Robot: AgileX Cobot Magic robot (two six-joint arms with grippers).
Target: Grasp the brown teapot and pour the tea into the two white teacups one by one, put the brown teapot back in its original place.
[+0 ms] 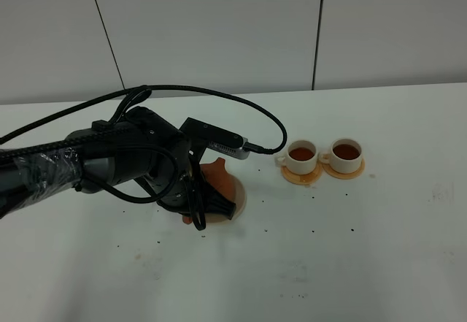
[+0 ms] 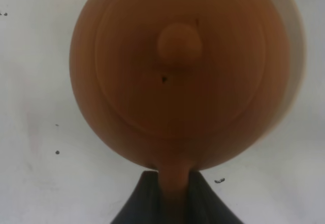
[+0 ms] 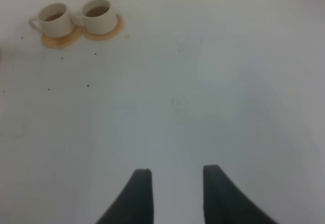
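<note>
Brown clay teapot (image 2: 177, 76) sits on its pale beige disc (image 1: 239, 190), its loop handle pinched in the left gripper (image 2: 175, 193), and both white teacups (image 1: 301, 157) (image 1: 345, 154) on orange coasters hold tea, leaving only release; the right gripper (image 3: 175, 193) hangs open and empty.

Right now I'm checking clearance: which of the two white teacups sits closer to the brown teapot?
The left teacup, seen from the high camera; the other teacup sits farther right, away from the brown teapot.

no readable text, labels, brands or numbers on anything in view.
</note>
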